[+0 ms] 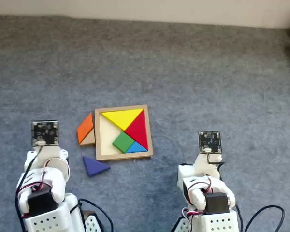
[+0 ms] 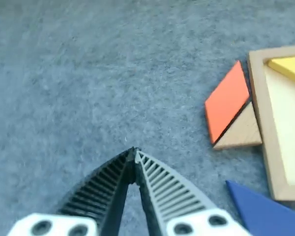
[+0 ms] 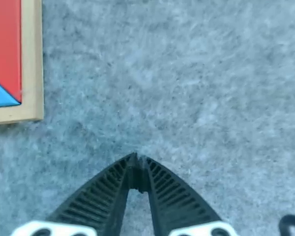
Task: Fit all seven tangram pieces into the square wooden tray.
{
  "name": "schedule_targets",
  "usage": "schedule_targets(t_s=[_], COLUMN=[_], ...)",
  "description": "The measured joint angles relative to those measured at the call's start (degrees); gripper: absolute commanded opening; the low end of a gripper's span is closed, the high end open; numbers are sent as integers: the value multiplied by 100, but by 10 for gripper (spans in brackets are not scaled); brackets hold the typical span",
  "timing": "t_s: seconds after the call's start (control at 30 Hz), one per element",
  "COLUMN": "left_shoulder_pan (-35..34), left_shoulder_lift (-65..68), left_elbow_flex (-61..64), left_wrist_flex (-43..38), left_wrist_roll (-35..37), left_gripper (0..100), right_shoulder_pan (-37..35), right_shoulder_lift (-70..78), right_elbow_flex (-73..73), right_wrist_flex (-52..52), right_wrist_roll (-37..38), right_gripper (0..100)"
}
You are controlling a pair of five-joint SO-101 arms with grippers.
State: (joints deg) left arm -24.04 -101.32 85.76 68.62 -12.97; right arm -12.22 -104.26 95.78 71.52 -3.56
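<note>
The wooden tray (image 1: 123, 155) lies on the grey surface (image 1: 208, 72) between the 2 arms, ahead of their bases. 4 pieces sit inside it. A yellow triangle (image 1: 122, 118) lies along the far wall and a red triangle (image 1: 137, 129) along the wall on the right arm's side. A green square (image 1: 123, 142) and a light blue triangle (image 1: 136, 148) sit by the near wall. The strip of tray floor on the left arm's side is bare.

3 pieces lie outside the tray, all on the left arm's side. The orange parallelogram (image 2: 228, 101) lies flat, touching the tan triangle (image 2: 241, 133), which rests against the tray's outer wall. The dark blue triangle (image 1: 94, 166) lies flat near the tray's near corner, closer to the left arm's base.

The left claw (image 2: 134, 155) is over bare surface just beside the orange and tan pieces. Its 2 ribbed fingers are pressed together at the tips and grip nothing. The right claw (image 3: 137, 160) is over bare surface near the tray's corner on its own side. Its tips also meet, and it is empty.
</note>
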Motion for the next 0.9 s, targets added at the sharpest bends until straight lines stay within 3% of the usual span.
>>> schedule_targets(t_s=[0.43,0.63,0.9], left_shoulder_pan=[1099,1108,1116], left_shoulder_lift=[290,2136,4712], left_elbow_flex=[-1099,-1785,-2585], left_wrist_flex=[668,598,-123], left_wrist_roll=[-273,-273,-563], left_gripper=[65,174,175], right_shoulder_pan=[0,0,0], right_shoulder_lift=[0,0,0], right_elbow_flex=[0,0,0], right_wrist_flex=[0,0,0], right_wrist_roll=[0,0,0], right_gripper=[5,5,5])
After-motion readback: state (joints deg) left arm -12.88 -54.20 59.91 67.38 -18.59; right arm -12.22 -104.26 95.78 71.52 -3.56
